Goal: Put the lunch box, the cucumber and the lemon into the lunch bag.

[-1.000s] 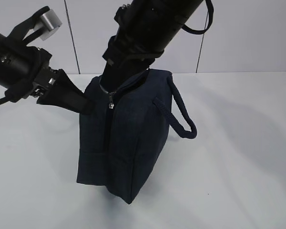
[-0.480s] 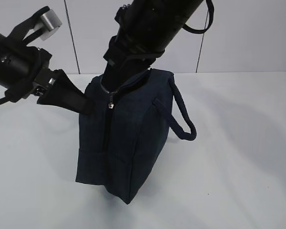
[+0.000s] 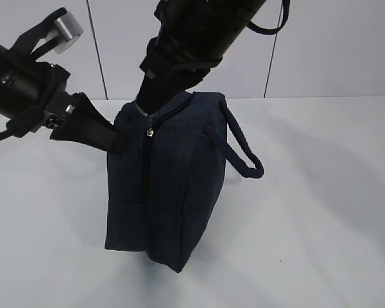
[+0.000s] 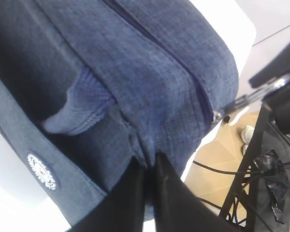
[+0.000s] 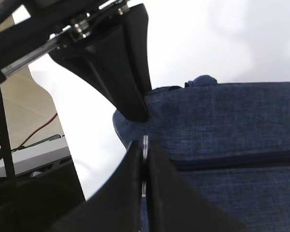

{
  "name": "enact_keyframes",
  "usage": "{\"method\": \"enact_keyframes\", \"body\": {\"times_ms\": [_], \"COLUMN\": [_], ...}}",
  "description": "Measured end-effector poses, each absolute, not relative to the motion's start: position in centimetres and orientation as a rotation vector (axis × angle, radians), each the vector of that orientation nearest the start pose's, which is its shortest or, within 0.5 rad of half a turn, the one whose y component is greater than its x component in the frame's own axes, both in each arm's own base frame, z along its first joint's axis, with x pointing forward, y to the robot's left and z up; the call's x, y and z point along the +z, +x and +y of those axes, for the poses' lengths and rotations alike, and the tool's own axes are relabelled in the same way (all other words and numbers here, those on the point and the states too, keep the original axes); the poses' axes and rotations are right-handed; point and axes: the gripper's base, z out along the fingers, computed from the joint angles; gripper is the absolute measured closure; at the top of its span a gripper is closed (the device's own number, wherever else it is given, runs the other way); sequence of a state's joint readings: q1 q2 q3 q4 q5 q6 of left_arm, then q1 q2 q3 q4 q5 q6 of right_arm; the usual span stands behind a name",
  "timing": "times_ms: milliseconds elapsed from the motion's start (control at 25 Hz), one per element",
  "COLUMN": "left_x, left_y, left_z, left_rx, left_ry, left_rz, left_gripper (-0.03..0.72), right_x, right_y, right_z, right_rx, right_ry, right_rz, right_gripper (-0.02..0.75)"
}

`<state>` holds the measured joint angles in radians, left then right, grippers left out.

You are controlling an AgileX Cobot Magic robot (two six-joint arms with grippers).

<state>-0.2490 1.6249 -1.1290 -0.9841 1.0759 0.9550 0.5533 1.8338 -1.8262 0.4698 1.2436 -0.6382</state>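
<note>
With the lunch bag upright on the tabletop, the left end effector pinching its fabric and the right end effector clamped on the ring pull, either thin grip could slip, jerking or tipping the bag.

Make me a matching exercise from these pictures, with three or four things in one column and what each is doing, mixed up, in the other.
Things:
1. left gripper
2. right gripper
3. lunch bag
4. loop handle

States:
A. stands on the white table
B. shut on the silver ring pull
C. hangs free off the bag's side
D. pinches a fold of the bag's fabric

Pairs: 1-D, 2-B, 3-A, 4-C
</note>
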Motion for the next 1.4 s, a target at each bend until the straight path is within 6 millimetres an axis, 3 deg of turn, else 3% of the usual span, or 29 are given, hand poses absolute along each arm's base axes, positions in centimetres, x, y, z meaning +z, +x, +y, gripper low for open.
{"method": "enact_keyframes", "body": {"times_ms": [1000,1400], "left_x": [26.6,26.5], "left_y": [28.9,28.8], "left_z": [-14.2,-14.2], "left_rx": [-1.09,-1.075], "left_ry": [0.926,0.939], "left_rz": [2.377,2.383], "left_gripper": [0.692,0.692], "right_x": [36.6,35.3], "right_y": [33.2,35.5], "right_z": [22.9,21.5], "right_rx": [0.574,0.608], "right_ry": [-1.332,-1.243], "right_rz": [2.197,2.251], "right_gripper": [0.73,0.73]}}
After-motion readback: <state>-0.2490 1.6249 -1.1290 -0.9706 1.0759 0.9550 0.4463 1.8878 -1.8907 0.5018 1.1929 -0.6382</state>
